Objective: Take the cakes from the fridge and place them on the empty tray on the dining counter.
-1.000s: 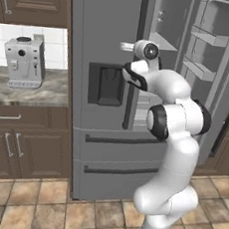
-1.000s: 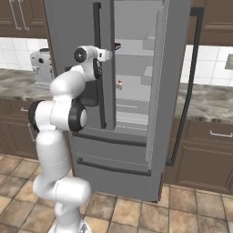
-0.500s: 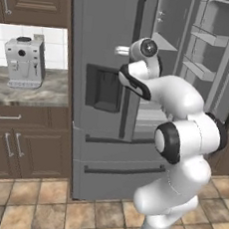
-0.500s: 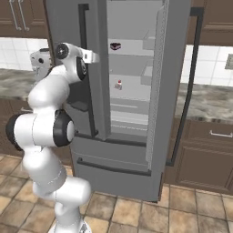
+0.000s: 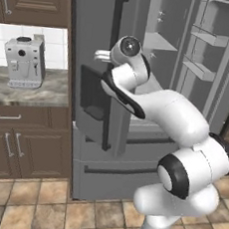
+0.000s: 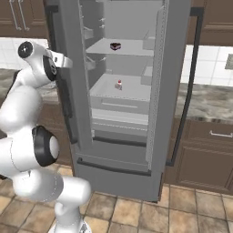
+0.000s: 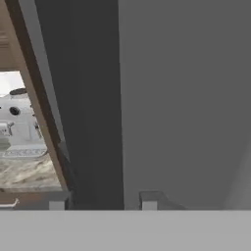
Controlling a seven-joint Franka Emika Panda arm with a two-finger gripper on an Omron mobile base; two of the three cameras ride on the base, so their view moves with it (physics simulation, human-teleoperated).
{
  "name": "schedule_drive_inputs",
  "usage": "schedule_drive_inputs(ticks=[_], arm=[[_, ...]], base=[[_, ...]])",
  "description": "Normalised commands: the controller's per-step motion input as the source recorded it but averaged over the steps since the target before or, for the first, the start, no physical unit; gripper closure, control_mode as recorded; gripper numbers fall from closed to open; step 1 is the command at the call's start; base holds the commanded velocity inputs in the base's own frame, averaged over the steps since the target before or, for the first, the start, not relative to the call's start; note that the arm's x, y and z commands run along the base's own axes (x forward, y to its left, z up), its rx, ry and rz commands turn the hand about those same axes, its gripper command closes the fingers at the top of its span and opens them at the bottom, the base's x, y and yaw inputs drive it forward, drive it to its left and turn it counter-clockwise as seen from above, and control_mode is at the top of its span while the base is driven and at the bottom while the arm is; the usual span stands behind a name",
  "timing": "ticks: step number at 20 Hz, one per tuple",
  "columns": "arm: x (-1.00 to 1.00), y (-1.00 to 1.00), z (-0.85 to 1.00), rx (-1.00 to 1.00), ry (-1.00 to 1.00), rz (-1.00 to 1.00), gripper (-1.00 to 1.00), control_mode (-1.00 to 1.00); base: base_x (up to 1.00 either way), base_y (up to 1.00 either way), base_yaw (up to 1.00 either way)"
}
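Observation:
The fridge [image 6: 127, 150] stands with its right door [image 5: 212, 61] swung open and its left door [image 5: 95, 29] partly open. A dark chocolate cake [image 6: 115, 46] sits on the upper shelf. On the shelf below it is the white cake with a red top [image 6: 119, 84]. My gripper [image 5: 98, 55] is at the left door's long dark handle [image 5: 111, 71], well away from both cakes. In the hand view the gripper [image 7: 103, 202] faces the grey door with its fingertips [image 7: 149, 201] apart and the door's dark handle between them. The empty tray and the dining counter are out of view.
A grey coffee machine [image 5: 24, 62] stands on the marbled counter [image 5: 24, 89] left of the fridge, over dark brown cabinets [image 5: 13, 146]. More counter and cabinets [image 6: 209, 150] lie to the fridge's right. My arm's elbow [image 5: 191, 169] bulks low in front of the fridge drawers.
The hand has swung left, and the left door with it. The elbow has dropped lower. Both cakes stay on their shelves.

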Motion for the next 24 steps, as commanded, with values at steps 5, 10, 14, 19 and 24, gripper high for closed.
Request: schedule_drive_inputs(ticks=[5, 10, 14, 19, 24], arm=[[-1.0, 0.91, 0.01, -0.03, 0.0, 0.0, 1.0, -1.0], [-1.0, 0.3, 0.36, -0.03, -0.06, 0.01, -1.0, -1.0], [-1.0, -0.51, 0.66, 0.0, -0.07, -0.01, -1.0, -1.0], [-0.76, -0.95, 0.42, 0.0, 0.07, -0.04, -1.0, -1.0], [-0.24, -0.96, 0.03, -0.1, 0.29, 0.02, -1.0, -1.0]], base=[[0.0, 0.0, 0.0], [0.0, 0.0, 0.0], [0.0, 0.0, 0.0], [0.0, 0.0, 0.0], [0.0, 0.0, 0.0]])
